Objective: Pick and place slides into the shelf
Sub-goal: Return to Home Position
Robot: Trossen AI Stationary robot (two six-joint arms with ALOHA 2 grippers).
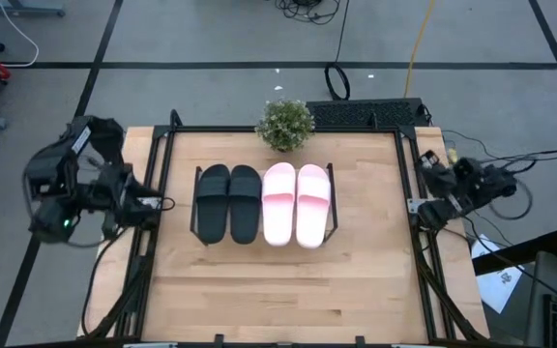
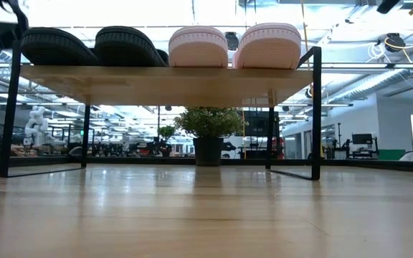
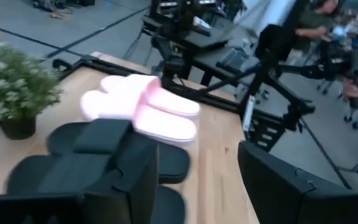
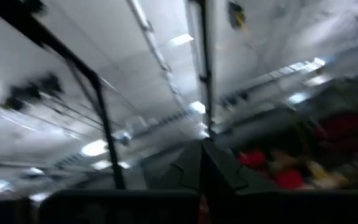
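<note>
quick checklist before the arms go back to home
1. Black slides side by side on the shelf: ok.
2. Pink slides on the shelf next to them: ok.
3. Left gripper open, nothing between its fingers: ok.
4. Right gripper shut, at the right edge of the table, away from the shelf: ok.
5. Potted plant upright behind the shelf, apart from both arms: ok.
</note>
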